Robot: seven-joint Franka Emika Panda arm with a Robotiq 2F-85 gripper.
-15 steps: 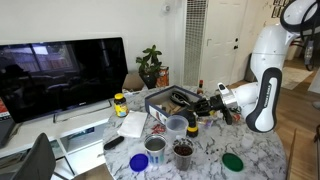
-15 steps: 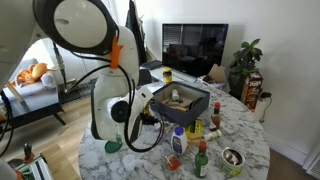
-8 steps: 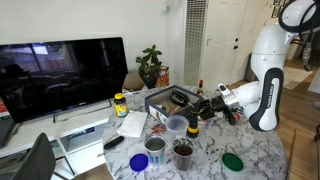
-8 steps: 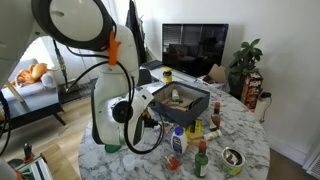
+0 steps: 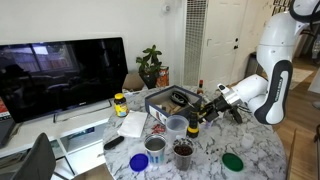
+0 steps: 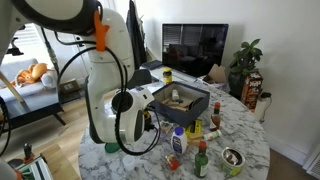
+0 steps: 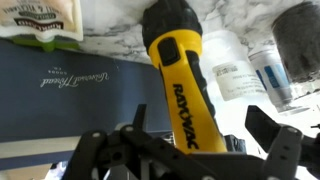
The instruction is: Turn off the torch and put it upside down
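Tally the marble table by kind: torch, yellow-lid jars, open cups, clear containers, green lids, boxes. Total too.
Torch: 1
Jar with yellow lid: 1
Open cups: 3
Clear container: 1
Green lid: 1
Dark box: 1
Total: 8

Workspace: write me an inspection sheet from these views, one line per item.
Surface: marble table, crowded.
Job's things: torch, yellow body, black head, between the fingers; on or off cannot be told.
Clutter: dark box, yellow-lidded jar, cups, green lid.
Grippers: gripper open, fingers either side of the torch, apart from it.
Cables: black cable looping beside the arm.
Surroundings: television, potted plant.
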